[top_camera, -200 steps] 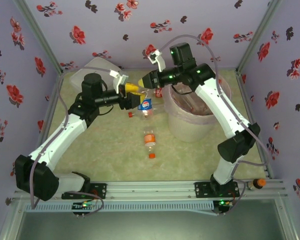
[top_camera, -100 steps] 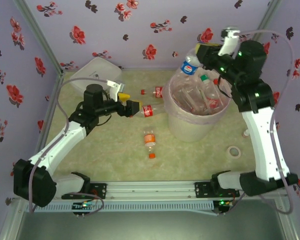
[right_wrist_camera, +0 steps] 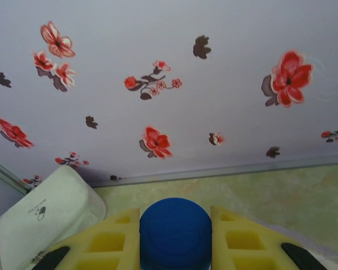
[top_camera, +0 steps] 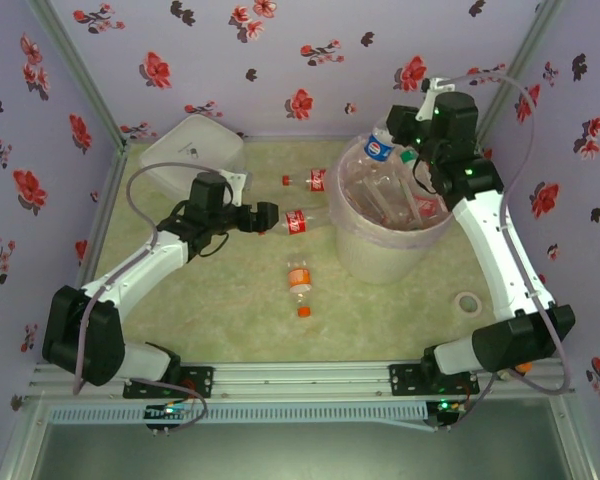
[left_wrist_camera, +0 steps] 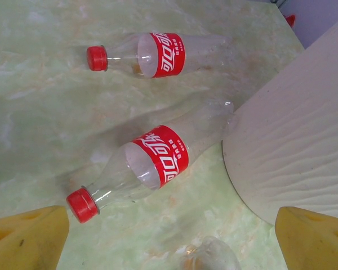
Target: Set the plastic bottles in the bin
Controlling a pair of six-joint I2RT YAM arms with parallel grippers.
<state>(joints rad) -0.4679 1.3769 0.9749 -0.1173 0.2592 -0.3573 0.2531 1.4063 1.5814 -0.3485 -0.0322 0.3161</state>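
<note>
Right jaws clenched on the blue-capped bottle (top_camera: 378,148) at the bin's (top_camera: 380,255) far rim, I should release it well inside, then lower my spread left jaws astride the red-labelled bottle (left_wrist_camera: 158,160) beside the bin.

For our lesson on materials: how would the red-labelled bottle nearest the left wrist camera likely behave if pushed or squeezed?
The bottle looks clear and empty, so probably light and easily dented. Lying on its round side, it would likely roll if nudged sideways.

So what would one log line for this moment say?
left gripper: open, by red-label bottle beside bin | right gripper: shut on blue-cap bottle, at bin's far rim | drop: not yet done
</note>
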